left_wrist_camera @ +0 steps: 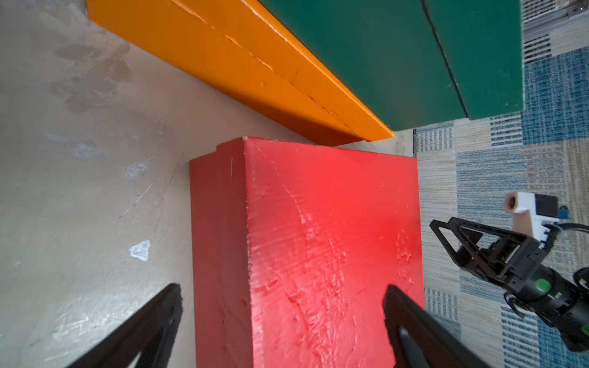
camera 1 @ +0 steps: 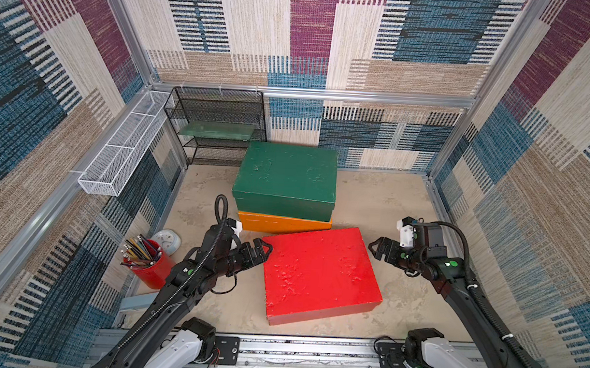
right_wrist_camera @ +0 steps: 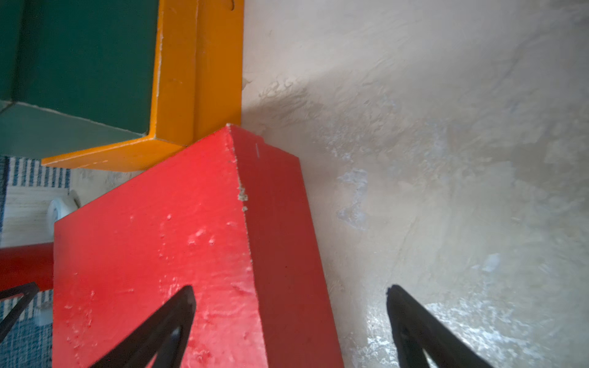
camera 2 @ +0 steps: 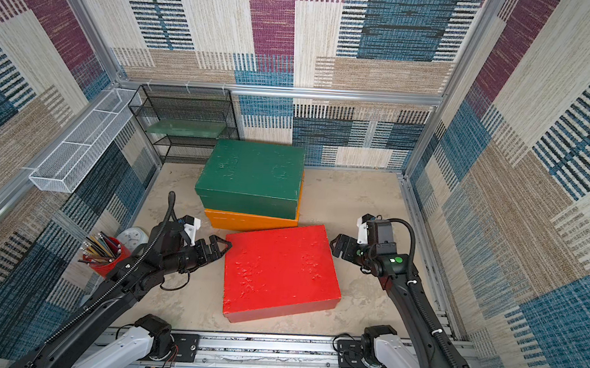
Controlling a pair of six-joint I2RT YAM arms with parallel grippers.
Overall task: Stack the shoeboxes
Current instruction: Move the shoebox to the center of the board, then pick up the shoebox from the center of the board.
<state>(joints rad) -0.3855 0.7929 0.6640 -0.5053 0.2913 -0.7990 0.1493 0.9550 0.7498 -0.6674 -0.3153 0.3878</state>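
Green shoebox [camera 1: 287, 177] is covering most of the orange shoebox [camera 1: 283, 224], with only a front strip showing. Left arm [camera 2: 160, 253] is hiding part of a small clock [camera 2: 131, 238]. Red shoebox [left_wrist_camera: 318, 255] is running off the left wrist view's edge. Pale blue item [camera 1: 136, 303] under the arm: can't tell what it is.

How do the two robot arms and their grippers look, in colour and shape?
The left arm and right arm are black, with white bases, ribbed black cables and round green stickers. The left gripper and right gripper have black, triangular, skeleton fingers.
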